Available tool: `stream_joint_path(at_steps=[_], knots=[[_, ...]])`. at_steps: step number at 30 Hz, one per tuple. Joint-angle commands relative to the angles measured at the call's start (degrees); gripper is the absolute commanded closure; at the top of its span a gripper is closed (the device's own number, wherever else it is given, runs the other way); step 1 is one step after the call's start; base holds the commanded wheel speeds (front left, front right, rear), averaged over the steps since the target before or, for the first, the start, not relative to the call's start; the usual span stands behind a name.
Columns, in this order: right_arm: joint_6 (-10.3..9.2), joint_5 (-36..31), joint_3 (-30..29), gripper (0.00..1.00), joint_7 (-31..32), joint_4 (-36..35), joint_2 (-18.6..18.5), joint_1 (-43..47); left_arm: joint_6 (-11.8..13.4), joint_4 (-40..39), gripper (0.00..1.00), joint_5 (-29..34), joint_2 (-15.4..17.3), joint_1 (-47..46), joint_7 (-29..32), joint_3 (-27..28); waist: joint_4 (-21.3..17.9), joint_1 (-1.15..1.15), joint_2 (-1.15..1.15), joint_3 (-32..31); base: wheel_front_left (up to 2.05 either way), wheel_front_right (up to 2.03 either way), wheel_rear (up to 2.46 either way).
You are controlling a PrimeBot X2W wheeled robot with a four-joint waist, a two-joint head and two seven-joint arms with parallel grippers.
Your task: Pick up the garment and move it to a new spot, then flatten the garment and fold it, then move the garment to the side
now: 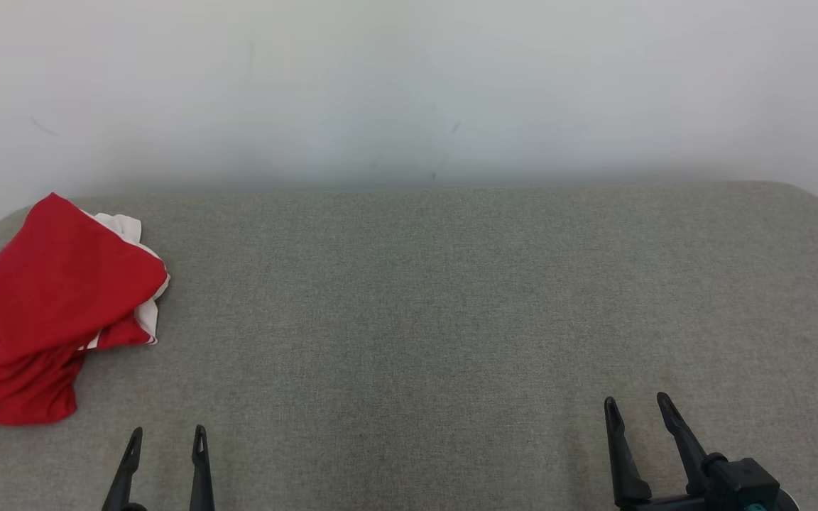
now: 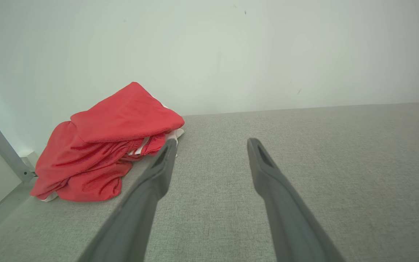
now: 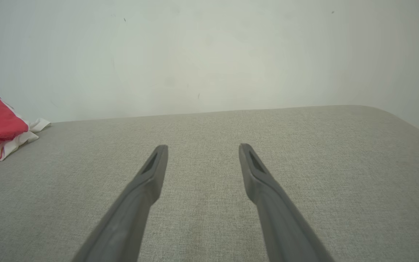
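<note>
- Two grippers are hanging spread and empty over the grey cushion (image 1: 416, 298): left gripper (image 1: 168, 430), right gripper (image 1: 635, 398).
- The red garment (image 1: 47, 305) is lying bunched at the cushion's left edge, apart from both.

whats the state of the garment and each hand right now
red garment: bunched in a loose heap at the left end of the grey surface, not flattened, not held
left hand: open, holding nothing, apart from the garment
right hand: open, holding nothing, over the bare part of the surface
</note>
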Motion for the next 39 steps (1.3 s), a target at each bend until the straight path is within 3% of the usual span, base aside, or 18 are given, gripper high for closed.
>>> stream_joint_path(at_steps=[1, 16, 39], knots=[[0.20, 0.0, 0.1, 0.00, -0.1, 0.1, 0.2, 0.5, 0.1, 0.1, 0.00, 0.3, -0.2, 0.3, -0.4, 0.1, 0.1, 0.00, 0.00, 0.0, 0.00, 0.00, 0.00], [0.19, 0.9, 0.4, 0.00, -0.1, 0.5, 0.1, 1.2, 0.3, 0.4, 0.00, 0.5, -0.4, 1.0, -0.4, 0.8, 4.9, 0.00, 0.00, -0.6, 0.00, 0.00, 0.00], [0.19, 2.4, 1.2, 0.00, -0.1, 1.2, 0.1, 2.9, 0.2, 1.3, 0.00, 0.6, 0.5, 2.6, -0.4, 2.3, 21.8, 0.00, 0.00, -2.6, 0.00, 0.00, 0.00]])
